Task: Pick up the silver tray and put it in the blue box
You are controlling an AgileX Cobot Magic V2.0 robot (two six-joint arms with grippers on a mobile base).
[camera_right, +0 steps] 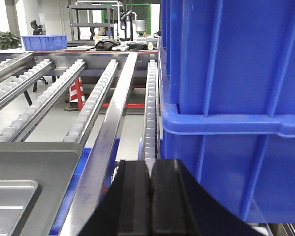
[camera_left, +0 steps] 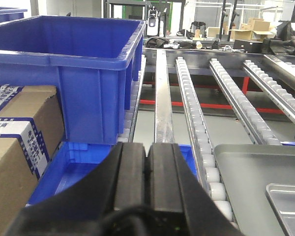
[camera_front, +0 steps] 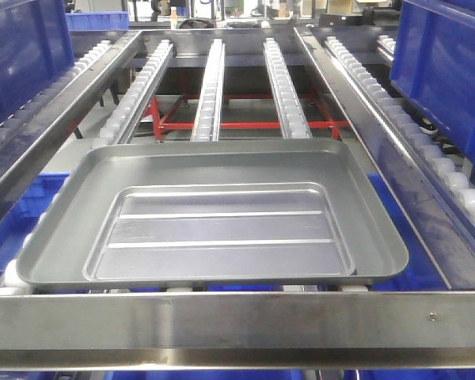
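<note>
Nothing done yet: tray (camera_front: 222, 214) sits ungrasped on the rollers (camera_front: 208, 79); left tool (camera_left: 147, 189) and right tool (camera_right: 150, 196) both pressed together, empty.

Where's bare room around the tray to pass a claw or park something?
Free: roller lanes past the tray, between left crate and right crate; also the tray's own floor. Tight: tray's near rim, close behind the front bar.

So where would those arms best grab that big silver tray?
Probably by the raised rim of the silver tray: the left gripper takes the left edge, the right gripper the right edge. It lies flat and wide on the roller rails, so only that thin rim fits between jaws.
</note>
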